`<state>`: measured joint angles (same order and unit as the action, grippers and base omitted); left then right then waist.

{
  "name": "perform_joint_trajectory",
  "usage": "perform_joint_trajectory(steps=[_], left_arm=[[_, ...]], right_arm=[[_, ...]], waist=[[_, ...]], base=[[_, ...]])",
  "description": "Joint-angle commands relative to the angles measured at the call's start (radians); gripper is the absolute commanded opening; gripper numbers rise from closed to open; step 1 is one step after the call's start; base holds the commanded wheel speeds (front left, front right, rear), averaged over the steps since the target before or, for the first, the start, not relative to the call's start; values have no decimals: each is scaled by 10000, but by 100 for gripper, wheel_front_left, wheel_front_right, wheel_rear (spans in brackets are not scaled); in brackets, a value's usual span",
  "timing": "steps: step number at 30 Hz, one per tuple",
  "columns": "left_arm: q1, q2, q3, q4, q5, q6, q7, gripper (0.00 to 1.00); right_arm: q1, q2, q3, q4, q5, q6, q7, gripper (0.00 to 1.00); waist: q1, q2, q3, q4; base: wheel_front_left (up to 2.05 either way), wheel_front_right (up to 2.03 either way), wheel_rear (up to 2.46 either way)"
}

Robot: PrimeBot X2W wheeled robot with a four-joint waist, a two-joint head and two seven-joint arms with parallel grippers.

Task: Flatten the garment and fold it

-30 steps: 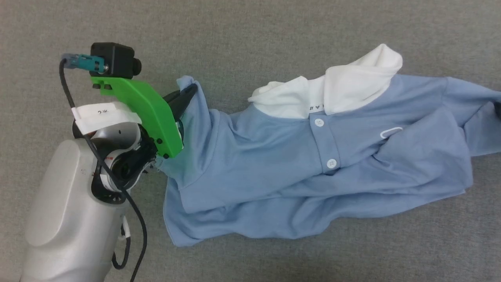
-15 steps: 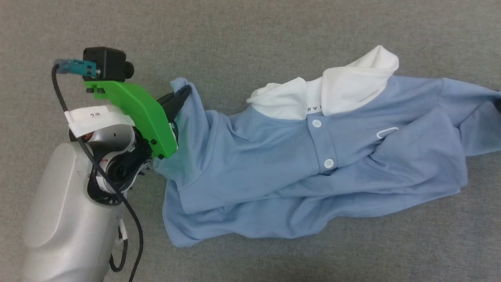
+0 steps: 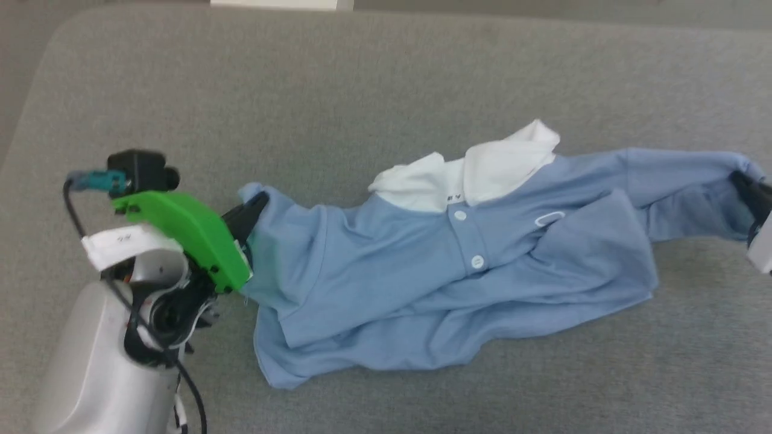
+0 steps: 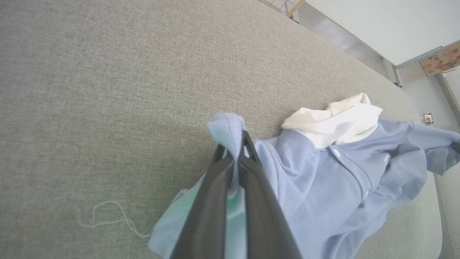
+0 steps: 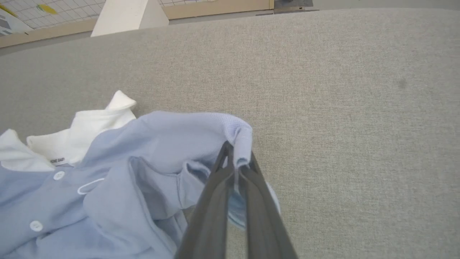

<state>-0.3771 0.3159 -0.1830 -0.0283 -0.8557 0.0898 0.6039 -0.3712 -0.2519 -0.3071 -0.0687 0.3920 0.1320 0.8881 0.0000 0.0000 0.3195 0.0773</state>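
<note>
Toward the left side of the grey surface [image 3: 362,90]: left gripper [image 3: 258,202], pinched tight on the tip of one sleeve [image 3: 283,238] of the garment [image 3: 392,265], with a nub of light-blue knit poking past the fingertips in the left wrist view. Rightward from there: shirt body crumpled across the middle of the surface, front up. White collar [image 3: 482,175] bunched toward the far edge, placket [image 3: 467,241] slanting, chest half covered by a loose flap, lower cloth rumpled toward the near edge. Far right: right gripper [image 3: 748,187], likewise clamped on what looks like the opposite sleeve end. Long axis sleeve to sleeve, left to right, straight between the two pincers, one nearer end per arm. Likely next: drawing the ends apart along that line to take out the slack. Middle not yet flat, folding not begun.
</note>
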Motion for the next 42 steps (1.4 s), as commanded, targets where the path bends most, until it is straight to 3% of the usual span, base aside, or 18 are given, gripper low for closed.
perform_joint_trajectory(steps=[1, 7, 13, 26, 33, 42], left_arm=[[256, 38, 138, -53, -101, 35, -161, 0], [707, 128, 519, -202, -37, 34, -777, 0], [257, 196, 686, -241, 350, 120, -1330, 0], [-3676, 624, 890, 123, 1457, -207, -2504, 0], [-5186, 894, 896, 693, 1873, -217, -2687, 0], [-6583, 1311, 576, 2225, 2397, -380, -2581, 0]], right_arm=[[211, 142, -77, -118, 188, -13, -49, 0], [551, 500, -280, -345, 888, -13, -143, 0], [-50, 414, -276, -498, 1291, -13, -270, 0], [-3961, -391, -190, 60, 1815, -13, -989, 0], [-5226, -397, -296, 723, 1893, -13, -1399, 0], [-6503, -384, 107, 1938, 1101, -13, -1434, 0]], waist=[[0, 0, -950, -428], [0, 0, -1587, -545], [0, 0, -1984, -492], [0, 0, -2188, -238], [0, 0, -2251, -276], [0, 0, -1587, -421]], base=[[0, 0, 0], [0, 0, 0], [0, 0, 0], [0, 0, 0], [0, 0, 0], [0, 0, 0]])
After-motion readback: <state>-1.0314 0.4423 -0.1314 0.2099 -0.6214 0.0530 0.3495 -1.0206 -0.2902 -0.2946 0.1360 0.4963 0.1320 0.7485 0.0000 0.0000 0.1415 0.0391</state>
